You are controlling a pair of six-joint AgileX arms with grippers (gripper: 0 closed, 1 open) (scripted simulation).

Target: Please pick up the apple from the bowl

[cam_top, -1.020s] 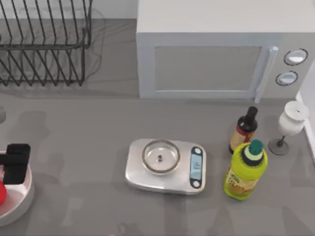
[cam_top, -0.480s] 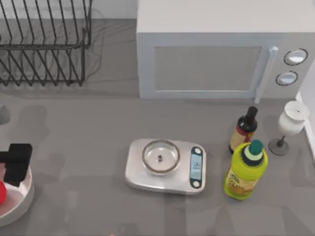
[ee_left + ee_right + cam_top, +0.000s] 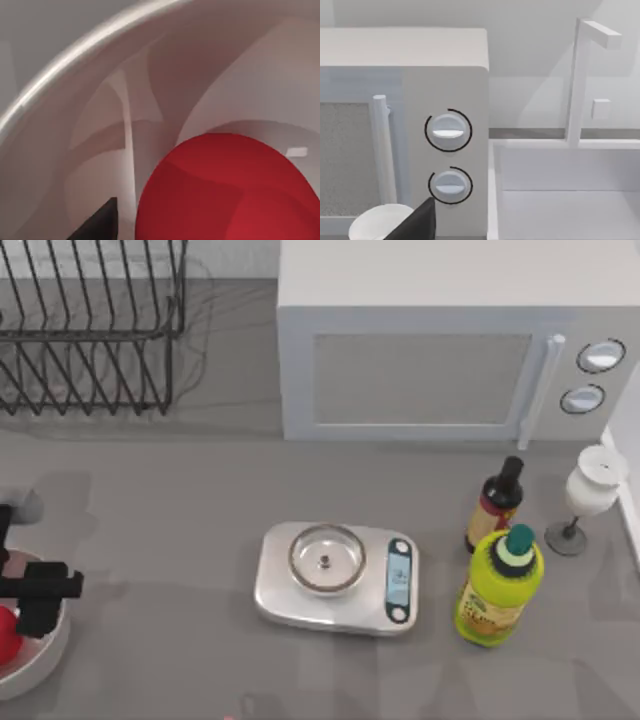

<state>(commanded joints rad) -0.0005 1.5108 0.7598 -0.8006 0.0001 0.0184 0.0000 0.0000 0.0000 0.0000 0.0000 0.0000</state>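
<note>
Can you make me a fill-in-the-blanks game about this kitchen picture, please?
1. The apple lies inside the white ____.
2. The left tool hangs above the bowl at the table's ____ edge.
3. The silver scale has a round steel ____ on top.
4. The yellow-green bottle has a ____ cap.

Answers: bowl; left; dish; green

Beneath my matt black left end effector (image 3: pixel 40 600) the apple (image 3: pixel 230 190) looks smooth and softly glossy, the bowl (image 3: pixel 75 55) glazed and shiny-rimmed. Mid-frame, the scale (image 3: pixel 335 578) is polished steel on a matt grey counter (image 3: pixel 180 540).
</note>
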